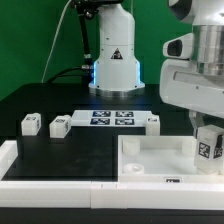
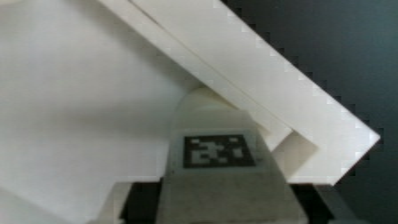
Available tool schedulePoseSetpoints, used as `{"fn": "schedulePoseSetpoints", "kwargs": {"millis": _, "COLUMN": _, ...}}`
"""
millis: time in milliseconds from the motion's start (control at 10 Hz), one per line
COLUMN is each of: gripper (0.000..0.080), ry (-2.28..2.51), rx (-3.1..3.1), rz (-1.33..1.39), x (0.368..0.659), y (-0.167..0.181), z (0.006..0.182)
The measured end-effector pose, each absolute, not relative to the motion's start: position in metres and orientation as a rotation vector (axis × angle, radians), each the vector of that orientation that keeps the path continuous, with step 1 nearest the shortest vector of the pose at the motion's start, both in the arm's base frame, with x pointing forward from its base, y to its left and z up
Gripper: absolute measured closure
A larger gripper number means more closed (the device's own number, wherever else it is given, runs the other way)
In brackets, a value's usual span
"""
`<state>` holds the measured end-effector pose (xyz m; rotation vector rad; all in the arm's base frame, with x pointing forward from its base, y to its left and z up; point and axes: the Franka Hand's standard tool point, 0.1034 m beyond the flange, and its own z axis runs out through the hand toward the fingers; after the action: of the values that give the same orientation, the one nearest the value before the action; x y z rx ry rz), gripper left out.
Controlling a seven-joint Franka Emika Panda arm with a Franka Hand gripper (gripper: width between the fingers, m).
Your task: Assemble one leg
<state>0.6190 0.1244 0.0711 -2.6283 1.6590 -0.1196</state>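
My gripper (image 1: 204, 132) is shut on a leg (image 1: 209, 150), a small white blocky peg with a black-and-white tag. It holds the leg upright over the right corner of the large flat white square piece (image 1: 150, 162), at or just above its surface; contact cannot be told. In the wrist view the leg (image 2: 217, 150) fills the space between the jaws of the gripper (image 2: 217, 198), and the piece's raised rim (image 2: 249, 70) runs diagonally to the corner beside the leg. Three more legs lie on the table: two at the exterior view's left (image 1: 30, 125) (image 1: 58, 126) and one further right (image 1: 152, 122).
The marker board (image 1: 110, 118) lies on the black table behind the square piece. The arm's base (image 1: 113, 65) stands at the back in front of a green wall. A white rail (image 1: 60, 185) runs along the table's front edge.
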Motion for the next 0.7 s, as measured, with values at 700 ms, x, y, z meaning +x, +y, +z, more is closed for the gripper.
{"fn": "schedulePoseSetpoints", "kwargs": {"millis": 700, "gripper": 0.0212, "ry": 1.605, "rx": -2.658, "rz": -0.112, "x": 0.6179, "y": 0.1276, "z": 0.0705}}
